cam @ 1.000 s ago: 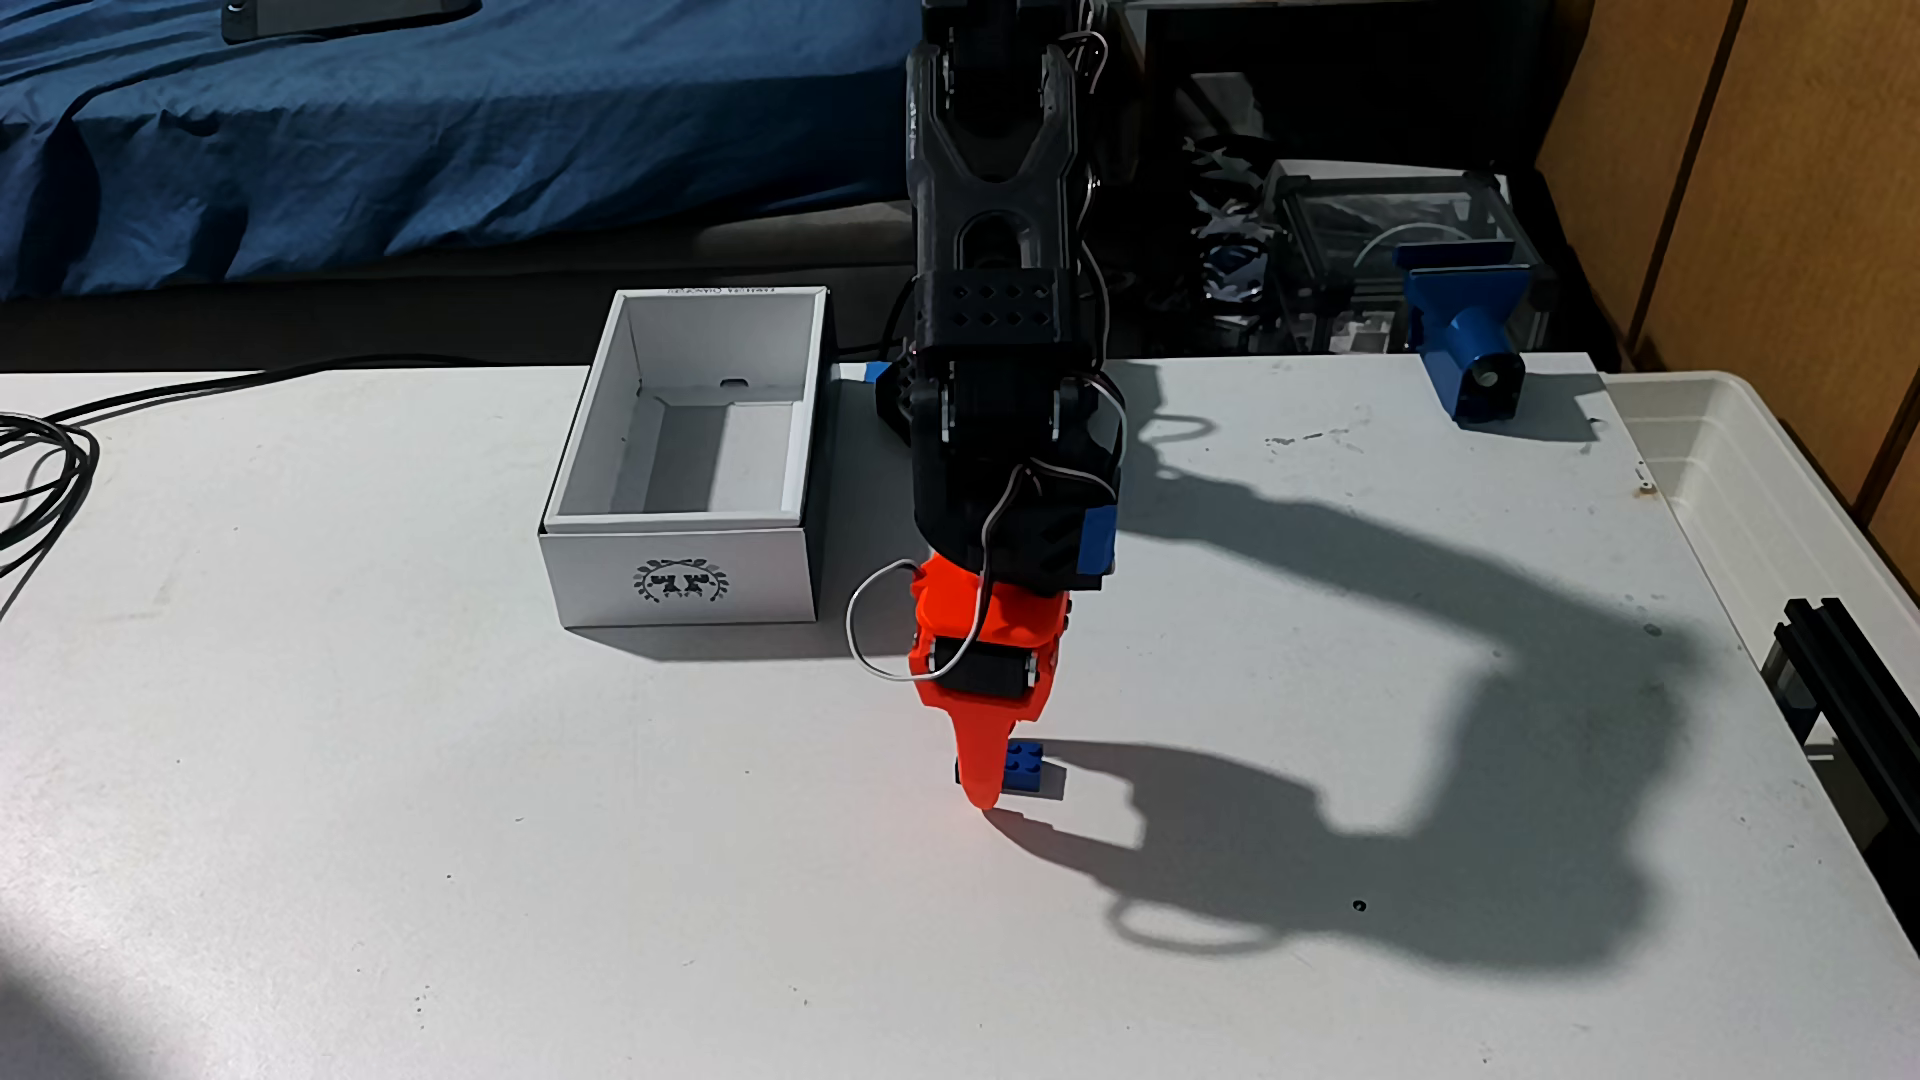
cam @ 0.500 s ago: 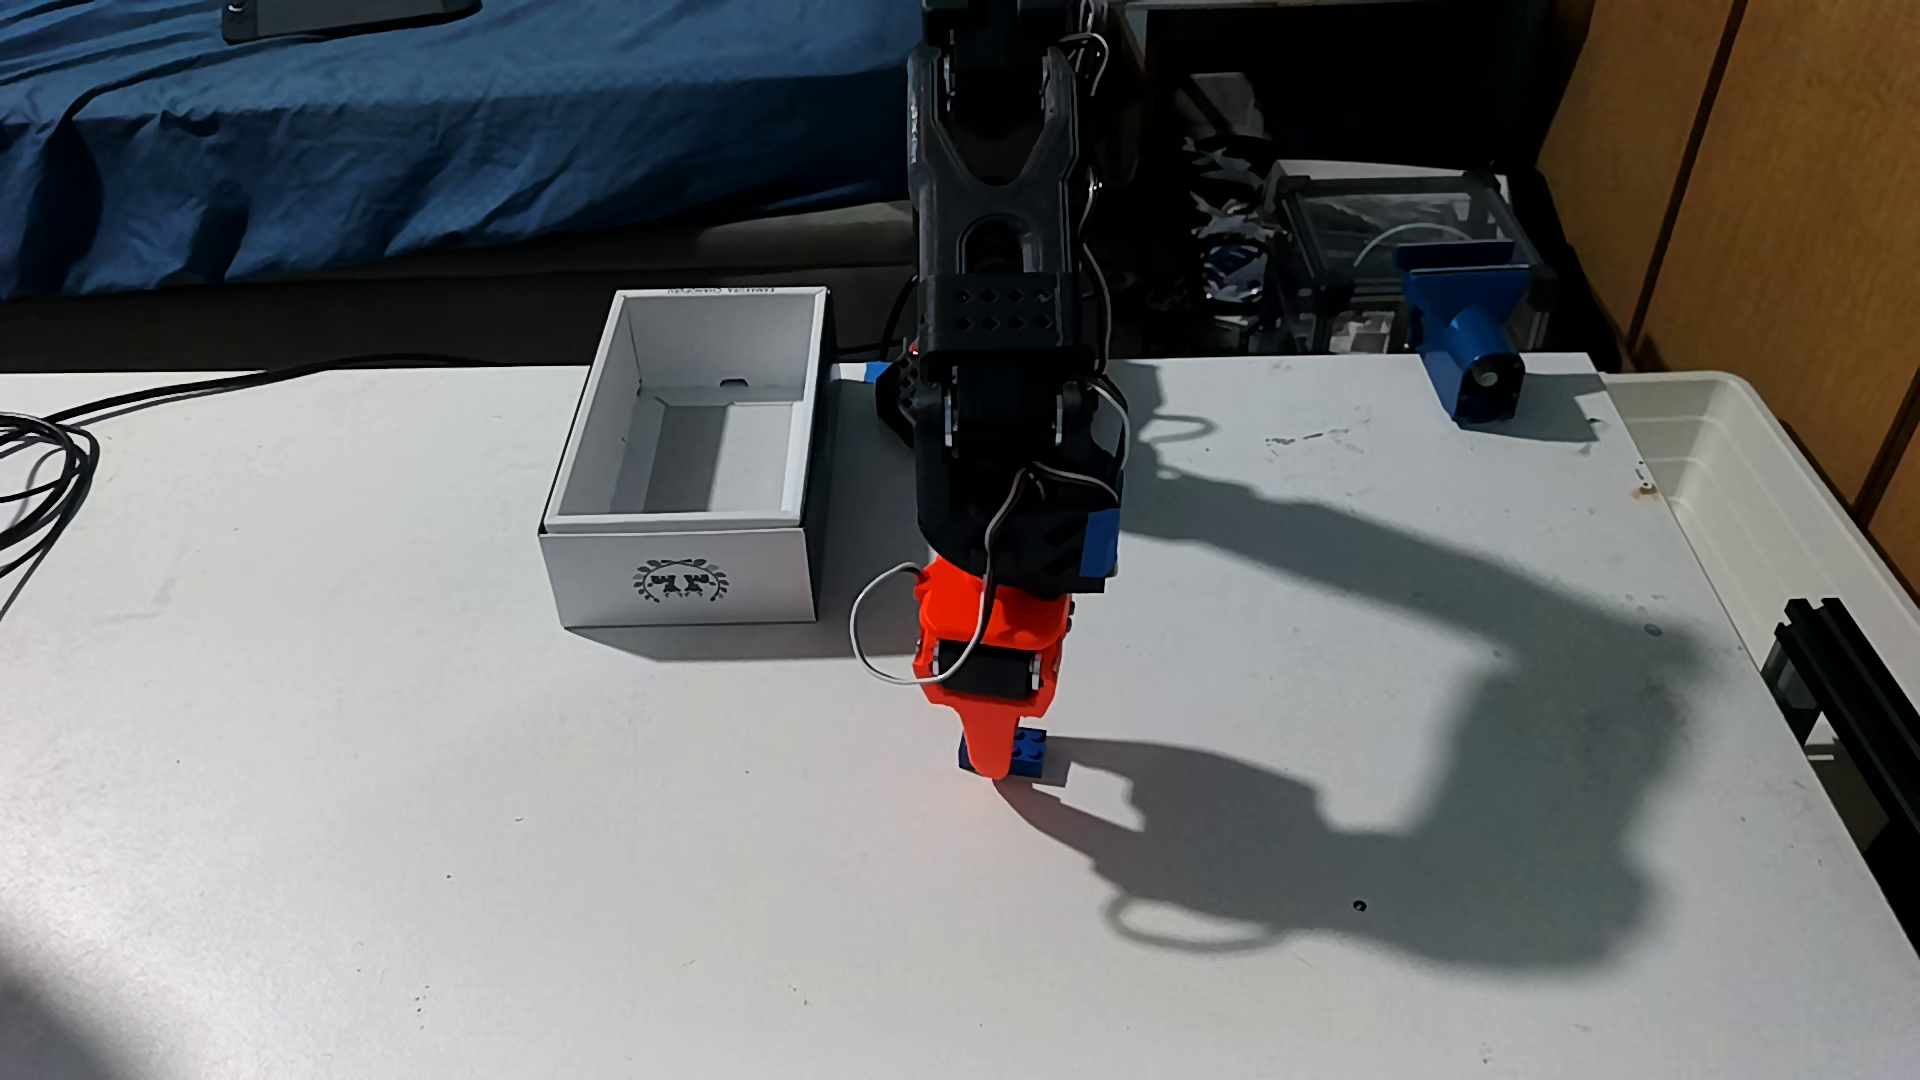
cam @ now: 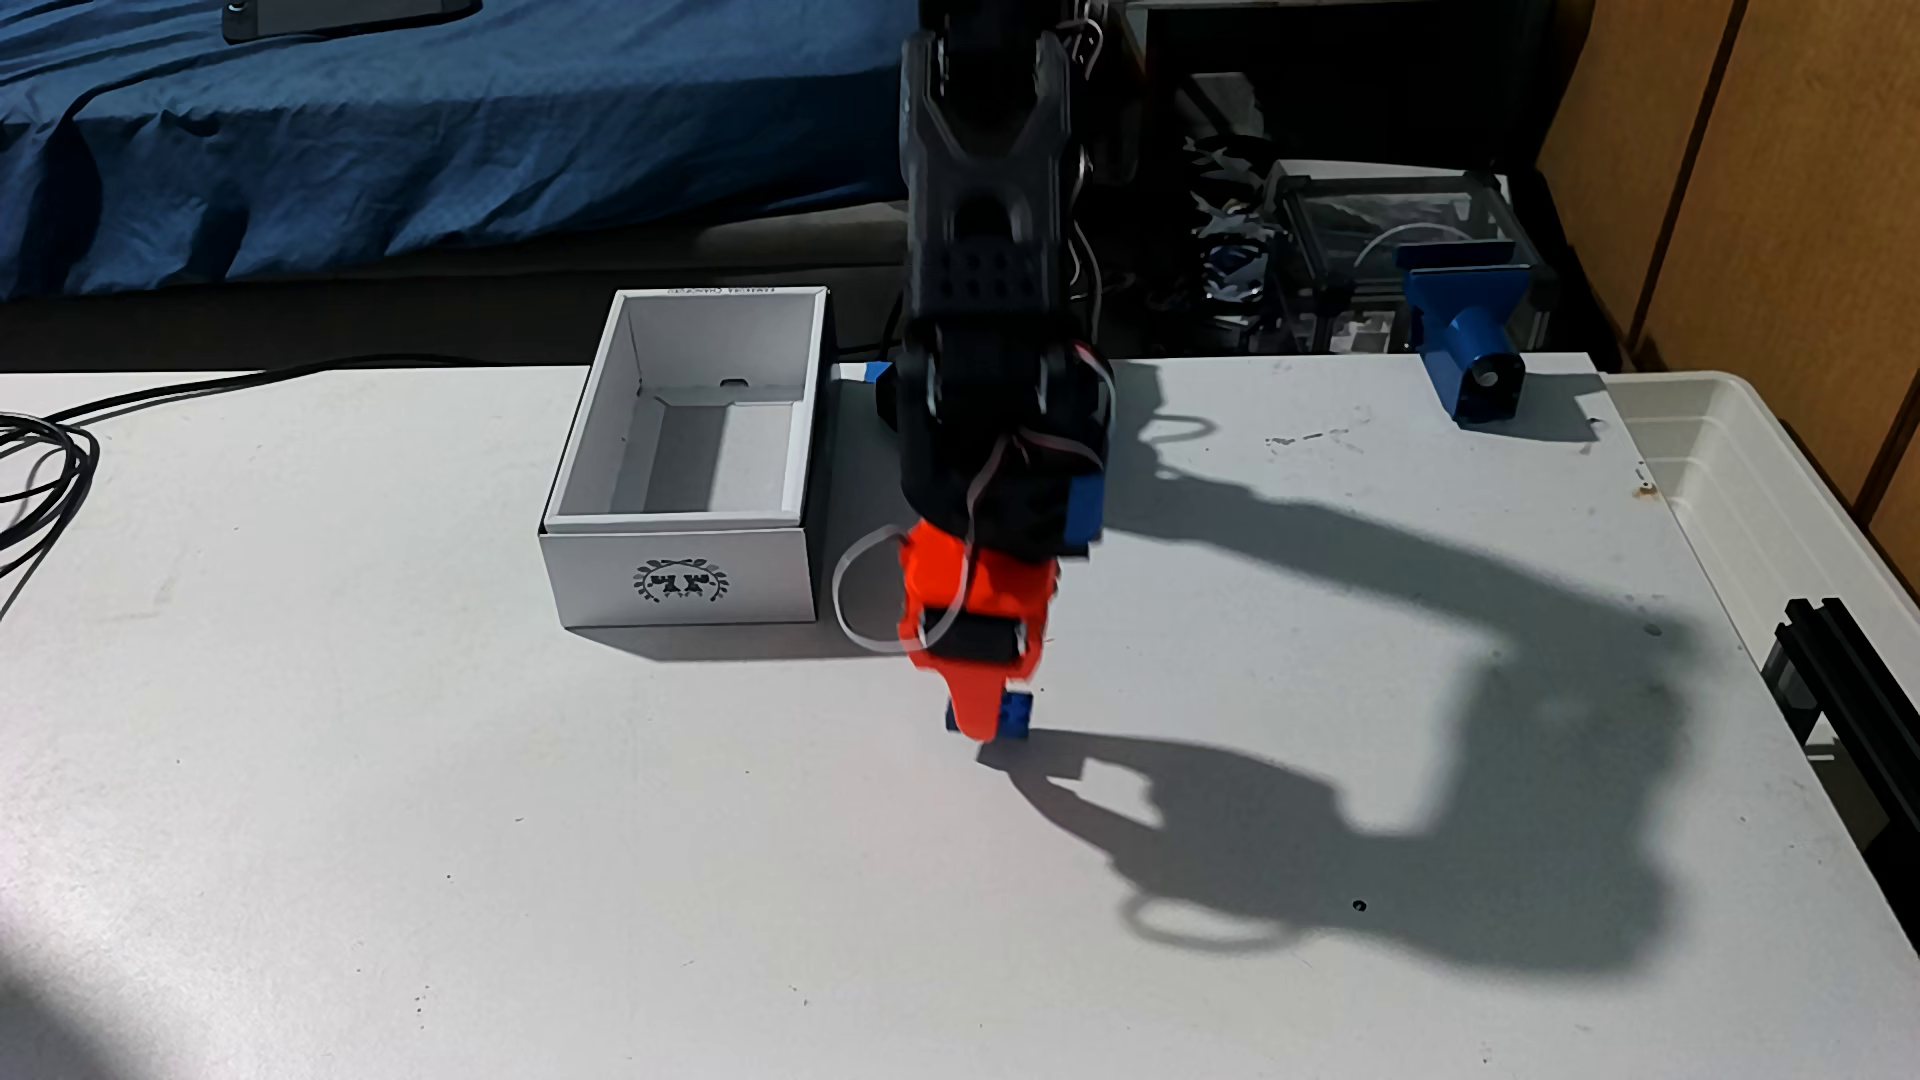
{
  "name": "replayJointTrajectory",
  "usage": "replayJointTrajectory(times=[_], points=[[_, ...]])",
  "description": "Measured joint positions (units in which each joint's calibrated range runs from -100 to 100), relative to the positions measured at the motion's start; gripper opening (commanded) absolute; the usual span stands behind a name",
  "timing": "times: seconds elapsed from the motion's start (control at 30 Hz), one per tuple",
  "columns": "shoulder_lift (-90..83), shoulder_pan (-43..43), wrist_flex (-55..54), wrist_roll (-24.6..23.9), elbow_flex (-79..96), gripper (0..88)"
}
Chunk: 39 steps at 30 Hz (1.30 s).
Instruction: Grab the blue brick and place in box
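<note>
Fingers: the orange fingers [cam: 985, 727] point down at the tabletop [cam: 416, 831], closed in on the blue brick [cam: 1016, 717], which shows as a blue end on either side of the near finger.
Grip: clamped across the brick's short width, judging by those two blue ends; the far finger is hidden behind the near one.
Brick: just off the tabletop, it seems, since its shadow falls slightly apart from it, near and to the right; the picture is blurred here, so the gap is hard to confirm.
Long axis: running roughly left to right in the fixed view, crosswise to the fingers.
Box: the white box [cam: 681, 576] sits to the left of the fingers and farther back, open top up, emblem side facing near, nothing visible inside.
Key relation: the box lies left and far of the held brick, and its near wall stands taller than the brick hangs now.
Step in hand: the lift, by my read, with the carry to come.
Next move calls for: more height first, then a swing left and back over the rim.
Risk: a narrow pinch on smooth plastic, so the brick could twist or slip mid-swing.
</note>
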Motion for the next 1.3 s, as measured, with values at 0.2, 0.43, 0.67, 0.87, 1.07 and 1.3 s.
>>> replayJointTrajectory(times=[0.2,0.43,0.67,0.87,1.07,1.3], points=[[-5.41,3.76,3.25,2.42,0.0,0.8],[-9.04,11.66,7.47,7.74,-0.27,0.9],[-13.43,21.99,9.4,14.42,-0.27,0.9],[-16.39,29.23,12.38,19.68,-0.27,0.9],[-17.91,35.28,14.84,24.42,-0.27,1.0],[-19.51,41.7,15.55,29.16,1.25,1.0]])
